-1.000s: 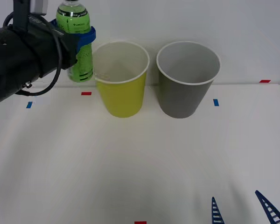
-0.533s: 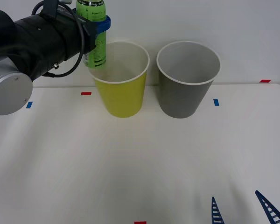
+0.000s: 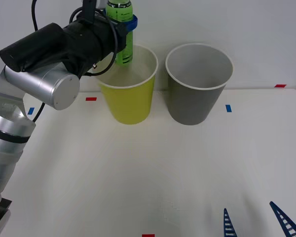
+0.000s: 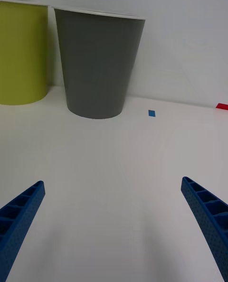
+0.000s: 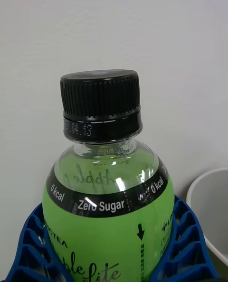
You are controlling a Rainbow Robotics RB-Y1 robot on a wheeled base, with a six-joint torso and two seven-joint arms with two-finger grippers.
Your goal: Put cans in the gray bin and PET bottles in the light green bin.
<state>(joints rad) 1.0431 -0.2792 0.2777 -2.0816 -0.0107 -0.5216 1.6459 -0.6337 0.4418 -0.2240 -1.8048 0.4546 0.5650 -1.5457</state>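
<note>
1. While the left end effector (image 3: 122, 22) has its blue ribbed fingers clamped around the small clear plastic bottle with the bright green label and black screw cap (image 3: 121, 29), that bottle hangs upright over the middle part of the mouth of the tall tapered yellow-green bin with the white rim (image 3: 128, 96). Its base looks roughly level with the rim, near the middle.
2. Up close, the fingers (image 5: 187, 244) cup the bottle (image 5: 107, 201) just under its shoulder, so the hold looks pretty solid.
3. The tall tapered dark-gray bin with the white rim (image 3: 195, 96) stands just beside the green one at its 3 o'clock, nearly touching. That one's for cans, so keep away from it.
4. How I'd do this step: keep the bottle near the centre of the green bin's mouth before letting go, since its base looks near the middle already and could clip the rim elsewhere. Lower it if possible so it doesn't bounce or tip the bin.
5. The right end effector (image 4: 114, 225) is parked low over the white tabletop (image 3: 148, 173) at 5 o'clock, fingers spread wide, holding nothing.
</note>
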